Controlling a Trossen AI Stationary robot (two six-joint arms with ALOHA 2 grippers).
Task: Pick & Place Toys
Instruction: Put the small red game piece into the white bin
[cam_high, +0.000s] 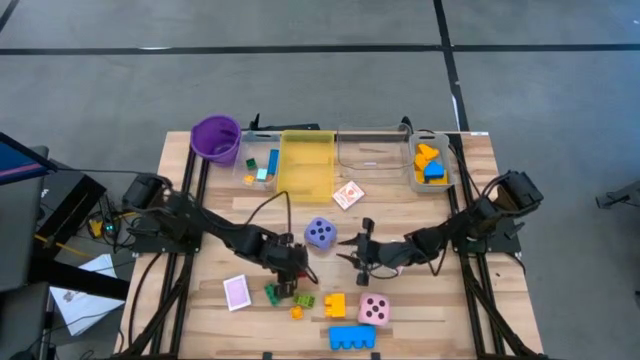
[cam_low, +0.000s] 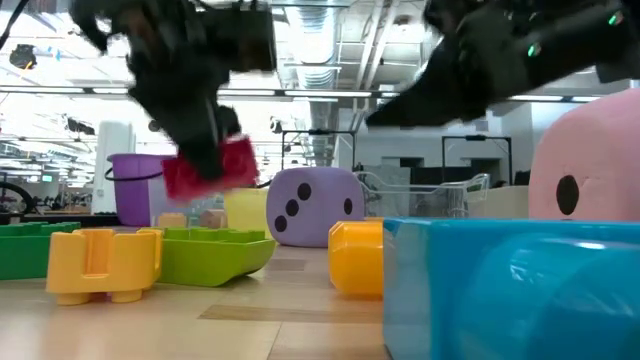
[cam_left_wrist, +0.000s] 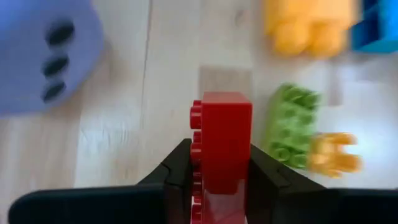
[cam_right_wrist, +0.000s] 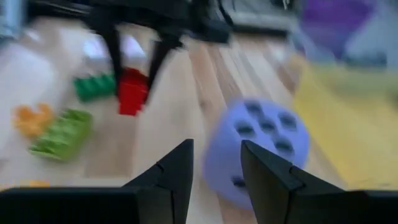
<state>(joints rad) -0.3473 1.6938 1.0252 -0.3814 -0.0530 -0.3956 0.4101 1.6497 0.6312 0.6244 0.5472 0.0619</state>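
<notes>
My left gripper is shut on a red brick and hangs over the table's near middle. Below and beside it lie two green bricks, a yellow brick, a small orange brick and a pink-backed card. My right gripper is open with nothing between its fingers, just short of the purple die. A pink die and a blue brick rest near the front edge. My left gripper pinches the red brick's two opposite side faces between its two fingers. The fingers come slanting down from above. The brick is lifted clear of the table, and its free end sticks out past the fingertips.
Along the far edge stand a purple cup, a clear bin with small bricks, a yellow bin, another clear bin and a small bin holding orange and blue bricks. A second card lies before them.
</notes>
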